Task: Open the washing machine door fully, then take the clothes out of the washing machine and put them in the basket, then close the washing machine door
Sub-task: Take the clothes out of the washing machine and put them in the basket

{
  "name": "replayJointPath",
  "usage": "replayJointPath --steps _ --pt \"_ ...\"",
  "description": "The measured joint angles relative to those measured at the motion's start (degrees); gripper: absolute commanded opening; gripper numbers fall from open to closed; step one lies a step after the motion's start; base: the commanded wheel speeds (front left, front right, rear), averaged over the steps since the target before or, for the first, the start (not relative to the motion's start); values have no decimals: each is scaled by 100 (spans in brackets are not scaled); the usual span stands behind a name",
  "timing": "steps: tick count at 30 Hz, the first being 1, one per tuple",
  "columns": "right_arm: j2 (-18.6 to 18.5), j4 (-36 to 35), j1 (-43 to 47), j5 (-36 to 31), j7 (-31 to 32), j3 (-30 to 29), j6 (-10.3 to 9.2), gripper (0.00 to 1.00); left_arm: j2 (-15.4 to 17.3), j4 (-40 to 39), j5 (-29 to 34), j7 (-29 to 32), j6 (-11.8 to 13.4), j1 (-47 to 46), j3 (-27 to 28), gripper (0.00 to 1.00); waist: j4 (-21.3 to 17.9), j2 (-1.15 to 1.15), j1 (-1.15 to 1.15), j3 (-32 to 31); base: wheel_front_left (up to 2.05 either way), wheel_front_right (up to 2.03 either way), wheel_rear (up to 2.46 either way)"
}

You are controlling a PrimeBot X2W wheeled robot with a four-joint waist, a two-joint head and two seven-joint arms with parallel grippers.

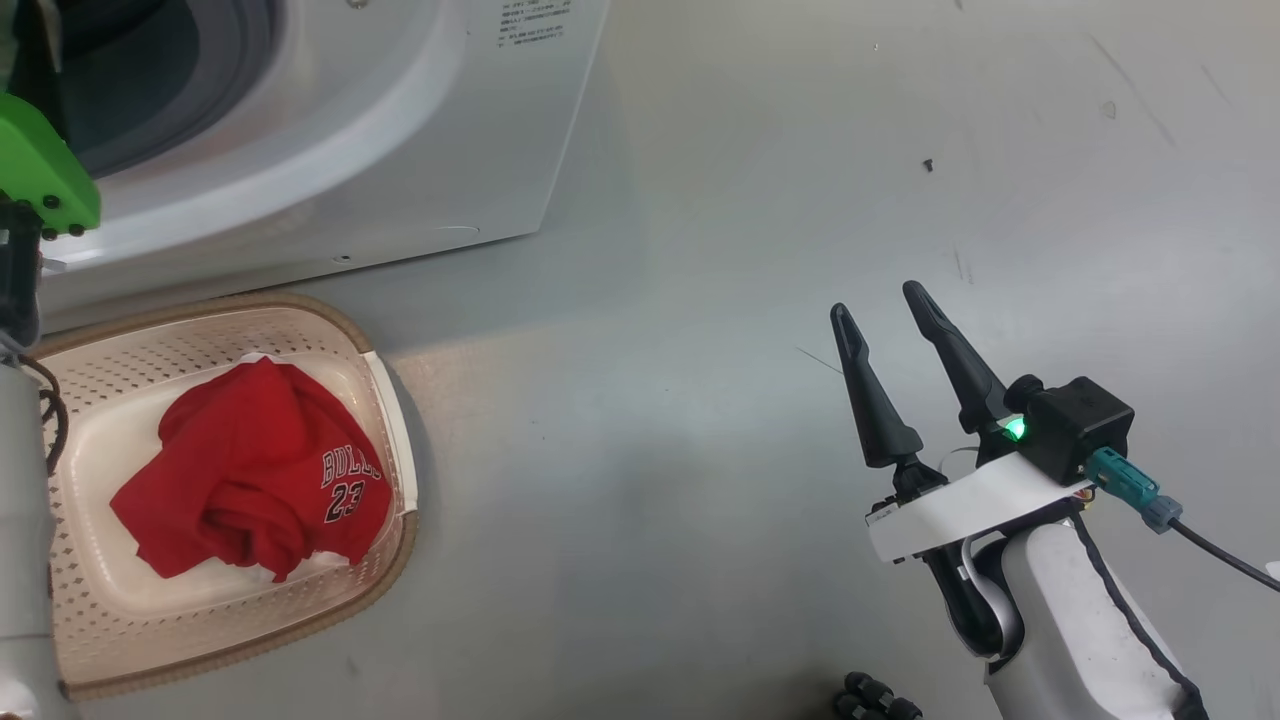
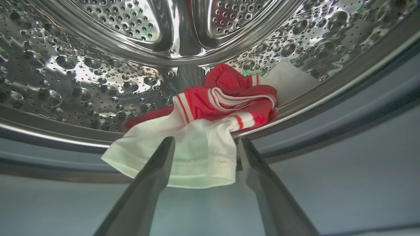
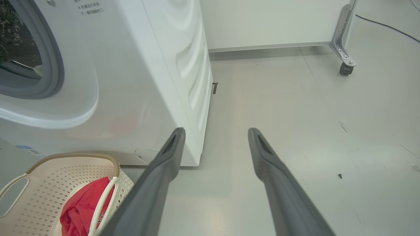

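my left claw (image 2: 206,139) gapes wide facing the white cloth (image 2: 197,164) at frame centre, my right claw (image 1: 876,300) wide and empty lower right.

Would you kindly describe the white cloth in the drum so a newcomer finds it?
Inside the washing machine's steel drum, a small heap lies at the front lip. The whitish cloth drapes over that lip, plain, unlike the red striped garment behind it.

One big white front-loading washing machine (image 1: 400,150) stood there, and one cream perforated plastic basket (image 1: 385,400). Clothes numbered three, it seemed: one red jersey printed 23 (image 1: 250,460), one red garment with white striped trim (image 2: 229,101), one whitish cloth (image 2: 197,157), perhaps joined to it. Grippers numbered two: left gripper (image 2: 206,139), right gripper (image 1: 878,299).
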Motion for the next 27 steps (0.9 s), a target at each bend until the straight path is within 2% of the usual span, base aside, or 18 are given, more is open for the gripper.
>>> replayJointPath --steps 13,27 --pt "23 16 -80 49 0 -22 0 100 45 639 214 408 -13 -625 -260 100 -203 0 0 190 0 0 0" --pt "36 25 -193 67 0 68 0 100 190 1216 342 599 153 -1175 -223 100 -296 0 0 295 0 0 0"
